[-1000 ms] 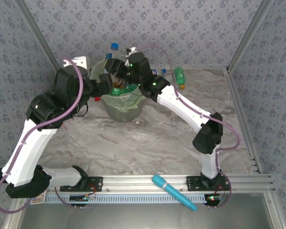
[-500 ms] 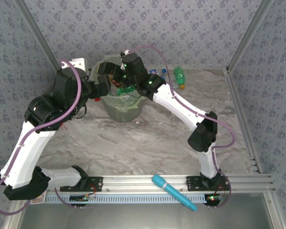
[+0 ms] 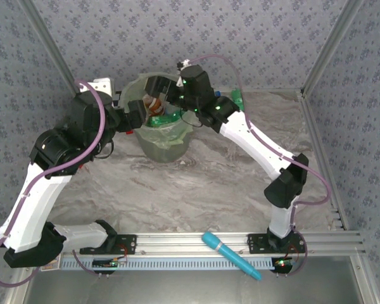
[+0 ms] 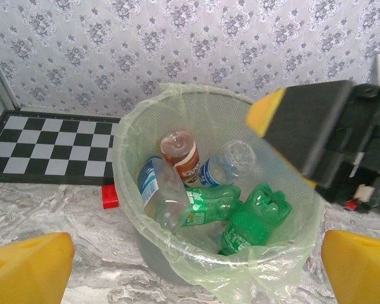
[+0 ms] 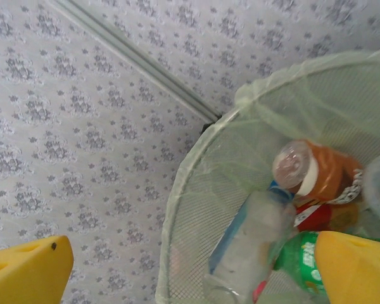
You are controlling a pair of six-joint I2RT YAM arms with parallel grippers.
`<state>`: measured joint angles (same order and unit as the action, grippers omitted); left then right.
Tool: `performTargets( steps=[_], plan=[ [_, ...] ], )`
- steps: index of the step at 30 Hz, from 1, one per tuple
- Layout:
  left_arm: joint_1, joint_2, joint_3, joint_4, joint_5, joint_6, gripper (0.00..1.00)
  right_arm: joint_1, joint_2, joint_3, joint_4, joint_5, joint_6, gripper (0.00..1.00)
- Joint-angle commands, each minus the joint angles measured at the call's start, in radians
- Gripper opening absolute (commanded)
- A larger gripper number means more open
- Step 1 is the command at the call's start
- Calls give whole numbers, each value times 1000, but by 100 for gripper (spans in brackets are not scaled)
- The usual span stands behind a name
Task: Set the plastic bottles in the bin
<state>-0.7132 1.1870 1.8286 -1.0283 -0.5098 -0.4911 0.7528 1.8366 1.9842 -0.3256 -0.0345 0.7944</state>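
Note:
The bin [image 3: 157,144] [image 4: 177,250] [image 5: 191,166] stands at the back, left of middle. It is a pale-green bucket with a liner over its rim. Several plastic bottles lie inside: an orange-brown one [image 4: 180,152] [image 5: 323,171], a clear blue-labelled one [image 4: 157,190] [image 5: 250,244], a second clear one [image 4: 231,161] and two green ones [image 4: 256,218] [image 4: 209,204]. Another green bottle [image 3: 235,98] lies on the table behind my right arm. My left gripper [image 3: 138,118] [image 4: 190,272] hangs open at the bin's left rim. Above the bin's far right rim, my right gripper [image 3: 167,95] [image 5: 190,272] is open and empty.
A small red block [image 4: 109,196] and a checkerboard [image 4: 50,147] lie left of the bin. A cyan stick [image 3: 231,255] rests on the front rail. Patterned walls close in the back and both sides.
My right gripper opened over the bin, and the blue-capped bottle it held is gone from its jaws. The right arm then shifted rightward. The left arm barely moved.

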Motion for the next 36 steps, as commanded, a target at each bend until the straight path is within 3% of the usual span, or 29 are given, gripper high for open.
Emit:
performTargets(
  steps=[1, 12, 19, 26, 36],
  plan=[
    [8, 11, -1, 19, 25, -4, 100, -37, -90, -55, 3, 41, -37, 100],
    [19, 160, 50, 70, 216, 8, 100, -243, -326, -344, -33, 71, -63, 100],
    [26, 303, 187, 48, 339, 32, 100, -371, -372, -479, -92, 97, -137, 100],
    [33, 410, 342, -16, 366, 62, 100, -503, -243, -500, -70, -18, -208, 99],
    [73, 517, 526, -89, 357, 91, 100, -639, 116, -212, -176, -64, -311, 99]
  ],
)
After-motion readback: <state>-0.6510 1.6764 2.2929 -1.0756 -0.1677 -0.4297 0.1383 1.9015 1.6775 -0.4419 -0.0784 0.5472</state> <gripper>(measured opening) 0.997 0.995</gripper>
